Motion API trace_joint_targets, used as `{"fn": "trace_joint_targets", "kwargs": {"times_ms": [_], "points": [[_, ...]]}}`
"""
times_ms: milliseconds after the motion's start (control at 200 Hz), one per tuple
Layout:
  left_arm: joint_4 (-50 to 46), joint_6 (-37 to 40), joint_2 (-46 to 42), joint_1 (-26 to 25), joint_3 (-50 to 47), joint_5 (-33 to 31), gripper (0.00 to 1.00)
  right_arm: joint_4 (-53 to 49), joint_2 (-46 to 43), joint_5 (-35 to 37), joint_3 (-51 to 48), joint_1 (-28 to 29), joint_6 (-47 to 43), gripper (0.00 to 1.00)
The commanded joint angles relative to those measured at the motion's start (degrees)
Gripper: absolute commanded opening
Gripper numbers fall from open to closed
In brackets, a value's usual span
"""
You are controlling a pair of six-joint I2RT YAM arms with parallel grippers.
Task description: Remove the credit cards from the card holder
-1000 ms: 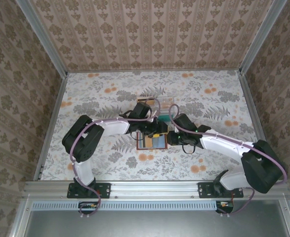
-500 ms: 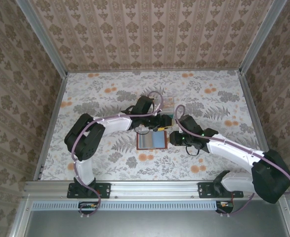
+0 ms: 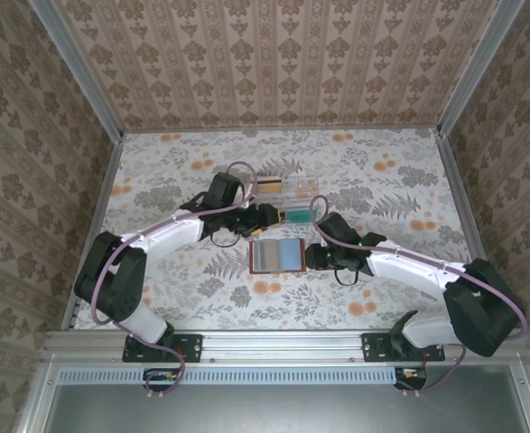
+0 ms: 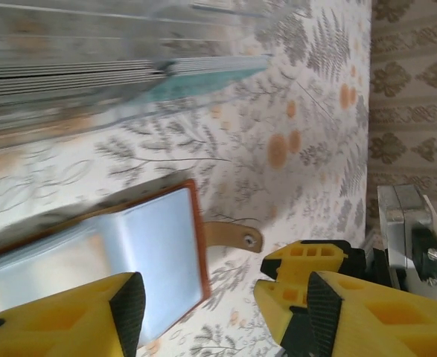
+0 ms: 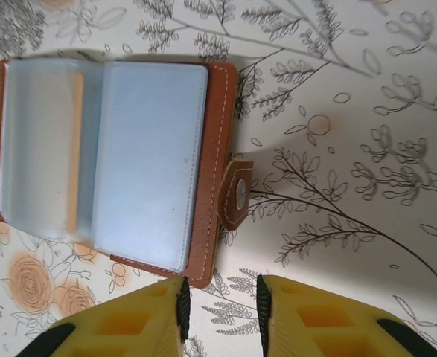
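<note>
Both empty, left gripper [image 4: 200, 305] spread, right gripper [image 5: 222, 306] barely parted; the reddish-brown leather-look bifold card holder [image 5: 150, 163] looks light, floppy: pin its stitched edge

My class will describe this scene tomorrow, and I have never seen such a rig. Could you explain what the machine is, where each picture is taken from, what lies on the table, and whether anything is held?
These are two robot arms bolted at the table's near edge. The top picture looks down from above and behind them. The other two come from a camera on each wrist, with that arm's own yellow fingers at the bottom. On the floral table lies an open brown card holder with blue-grey sleeves. Farther back is a clear plastic box. The left gripper and the right gripper are both open near the holder and hold nothing.
</note>
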Motion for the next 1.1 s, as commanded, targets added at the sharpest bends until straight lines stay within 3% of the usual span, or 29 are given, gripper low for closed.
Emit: {"fn": "trace_joint_targets", "kwargs": {"times_ms": [0,320,1090], "points": [[-5.13,2.58,-1.54,1.08,-4.59,-1.61,0.64,0.09,4.05,-0.85,2.92,0.91,-0.35,0.34],[-0.29,1.22,0.9,1.26,-8.4,0.94,0.59,0.37,10.85,-0.23,6.24,1.8,-1.43,0.34],[2.11,0.65,5.5,-0.18,-9.18,1.62,0.58,0.87,13.34,-0.64,6.13,2.16,-1.34,0.34]]}}
